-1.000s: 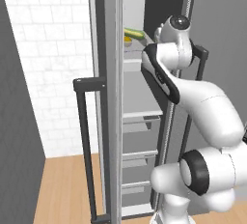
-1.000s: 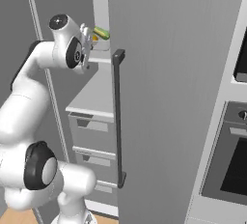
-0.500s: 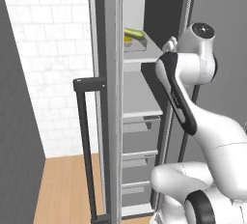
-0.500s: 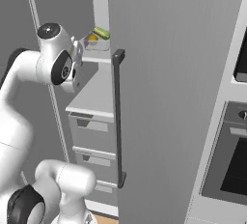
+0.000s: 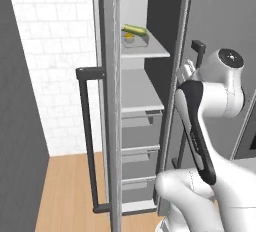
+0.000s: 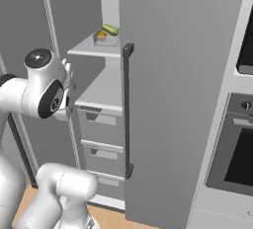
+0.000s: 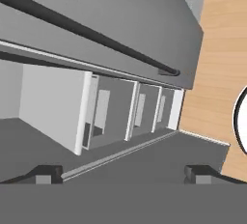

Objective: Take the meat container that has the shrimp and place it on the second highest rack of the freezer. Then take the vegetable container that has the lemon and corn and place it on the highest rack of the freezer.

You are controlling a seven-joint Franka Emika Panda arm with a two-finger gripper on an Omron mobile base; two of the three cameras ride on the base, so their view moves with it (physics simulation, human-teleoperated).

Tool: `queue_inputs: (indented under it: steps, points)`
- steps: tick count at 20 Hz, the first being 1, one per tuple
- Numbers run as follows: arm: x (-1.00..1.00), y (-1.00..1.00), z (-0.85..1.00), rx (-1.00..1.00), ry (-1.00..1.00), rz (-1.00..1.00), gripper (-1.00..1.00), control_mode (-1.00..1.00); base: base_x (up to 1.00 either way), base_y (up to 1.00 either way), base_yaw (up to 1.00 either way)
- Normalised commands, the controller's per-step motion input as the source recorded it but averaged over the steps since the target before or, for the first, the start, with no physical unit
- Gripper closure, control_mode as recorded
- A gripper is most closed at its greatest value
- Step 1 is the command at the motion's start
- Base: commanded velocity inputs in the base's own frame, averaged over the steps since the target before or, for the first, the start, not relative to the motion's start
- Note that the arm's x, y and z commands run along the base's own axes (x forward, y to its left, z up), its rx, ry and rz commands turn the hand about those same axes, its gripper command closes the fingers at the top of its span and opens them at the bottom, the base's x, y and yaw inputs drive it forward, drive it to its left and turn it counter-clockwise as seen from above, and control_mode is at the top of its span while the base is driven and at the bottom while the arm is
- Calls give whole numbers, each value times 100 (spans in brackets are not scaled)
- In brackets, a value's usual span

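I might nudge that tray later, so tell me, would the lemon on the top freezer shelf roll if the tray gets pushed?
Probably yes: the lemon looks small and rounded, so it could roll. It sits in a shallow container whose rim would likely stop it, and the corn beside it may block it too. It seems light.

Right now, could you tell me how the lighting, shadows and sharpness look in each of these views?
Left base view: flat, even rendered light, no glare; the freezer interior shades darker toward its right wall. Right base view: equally soft, the lemon and corn small but distinct. Hand view: rolled steeply, the drawers slanting; the open gripper fingertips look dim.
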Motion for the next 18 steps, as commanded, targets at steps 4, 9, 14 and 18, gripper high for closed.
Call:
queue_inputs:
  steps: [4, 9, 14, 18]
  points:
    - [0, 0, 0, 0, 0, 0, -100, 100, -90, -39, -4]
    - [0, 0, 0, 0, 0, 0, -100, 100, -12, -100, -21]
    - [0, 0, 0, 0, 0, 0, -100, 100, 14, -100, -19]
    - [0, 0, 0, 0, 0, 0, -100, 100, 37, -100, -15]
